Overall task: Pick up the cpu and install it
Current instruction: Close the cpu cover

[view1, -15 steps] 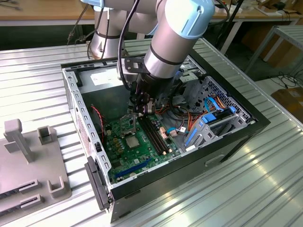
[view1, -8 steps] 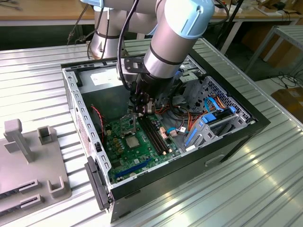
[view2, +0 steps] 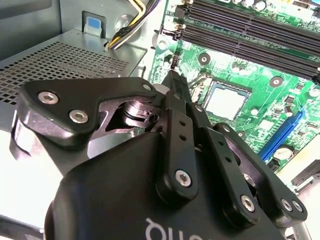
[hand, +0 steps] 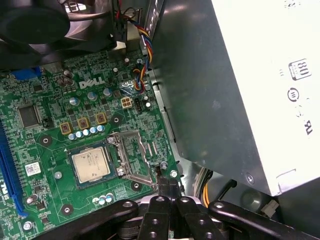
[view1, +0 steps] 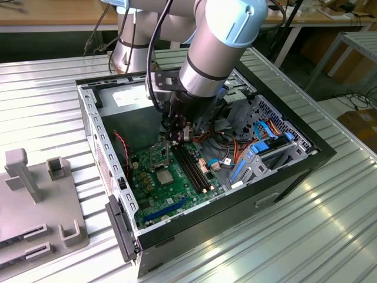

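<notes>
The cpu lies flat in its socket on the green motherboard, its silver top showing in both wrist views and in the exterior view. The socket's hinged metal plate is swung open beside the chip. My gripper is shut with nothing between its fingers. Its tip sits at the outer corner of the open plate, just beside the socket and low over the board. In the exterior view the gripper hangs inside the open computer case, above the board.
The grey power-supply box stands close beside the gripper. Long black memory slots run along the socket's other side. A black fan, coloured cables and the case walls hem the space. A grey fixture sits on the table.
</notes>
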